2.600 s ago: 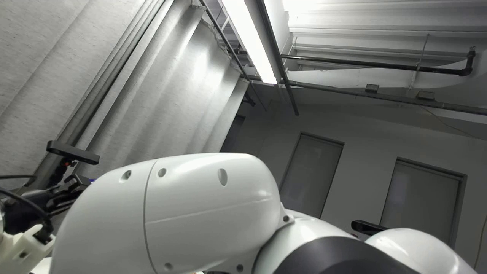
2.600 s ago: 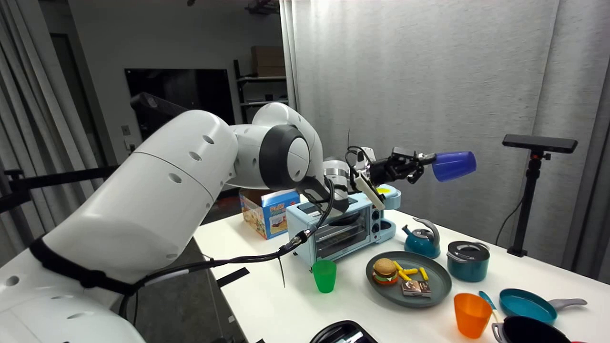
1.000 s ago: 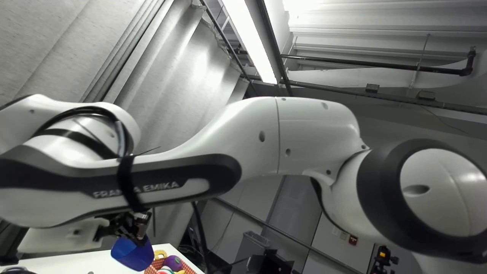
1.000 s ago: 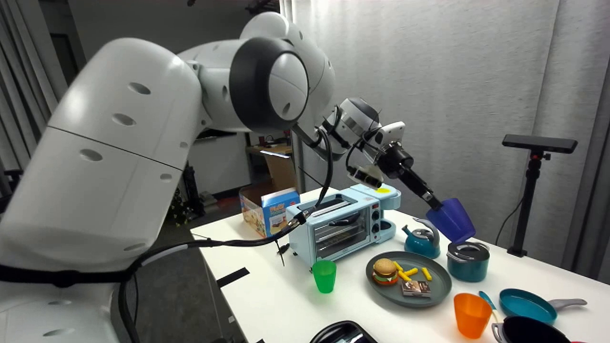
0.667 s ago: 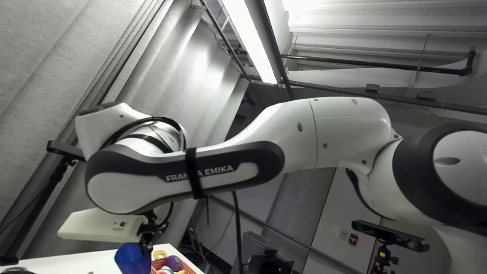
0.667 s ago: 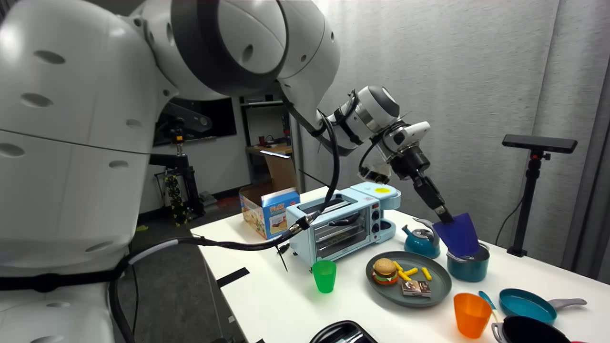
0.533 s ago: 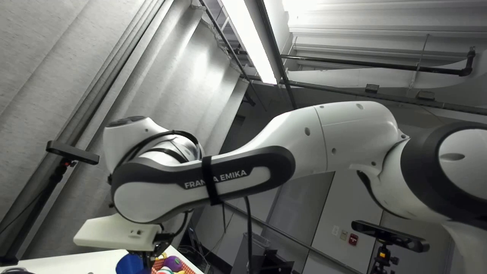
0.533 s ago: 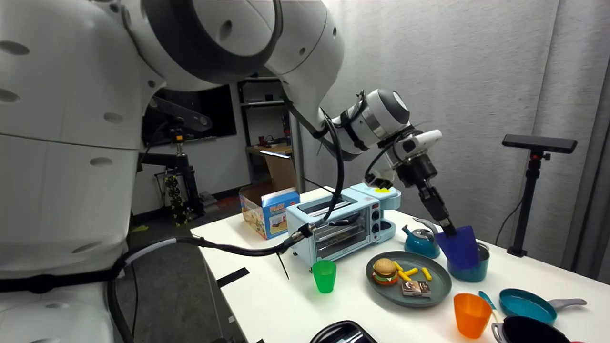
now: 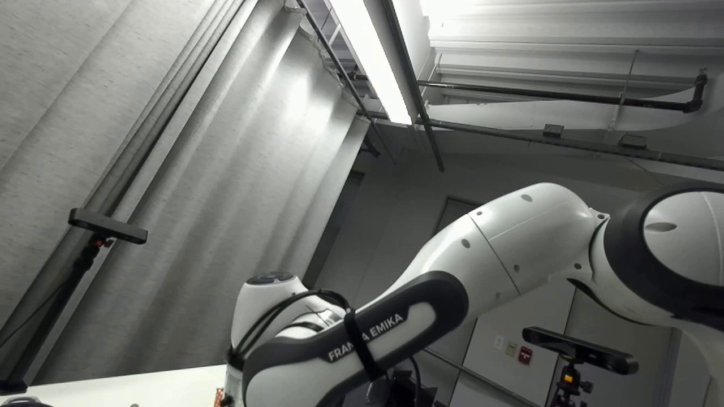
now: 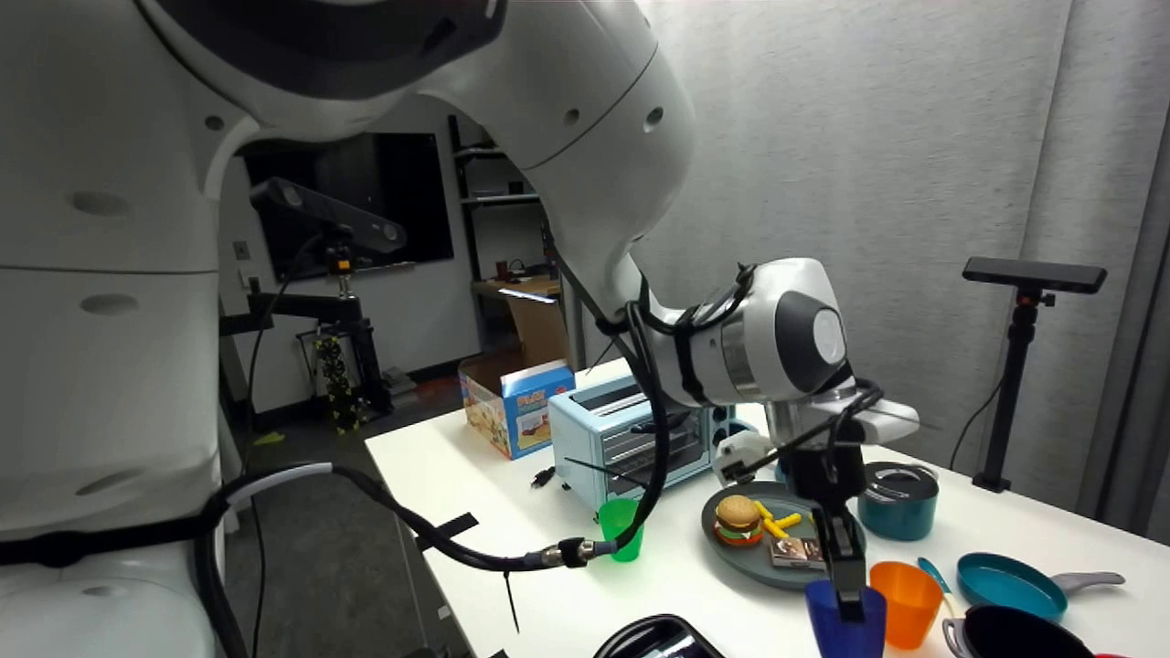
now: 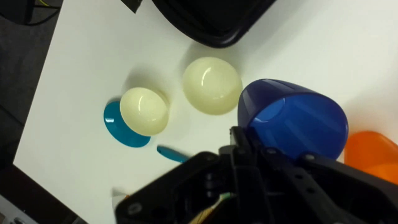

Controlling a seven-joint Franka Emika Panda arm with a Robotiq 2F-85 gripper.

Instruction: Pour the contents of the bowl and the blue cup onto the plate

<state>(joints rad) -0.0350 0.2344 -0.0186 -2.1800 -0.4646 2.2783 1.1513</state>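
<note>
Evidently my hand pinches the tapered blue plastic cup by its wall, near an orange plastic cup. Visible inside looks bare; setting down seems due: level base, lower straight, loosen slowly. Round dark-grey plate lies behind on the white desk.

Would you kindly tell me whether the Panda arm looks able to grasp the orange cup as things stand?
Probably not yet: its pincer appears shut on the wall of the blue cup, leaving no free grip. The orange cup looks close by, so likely reachable once that is set down.
</note>
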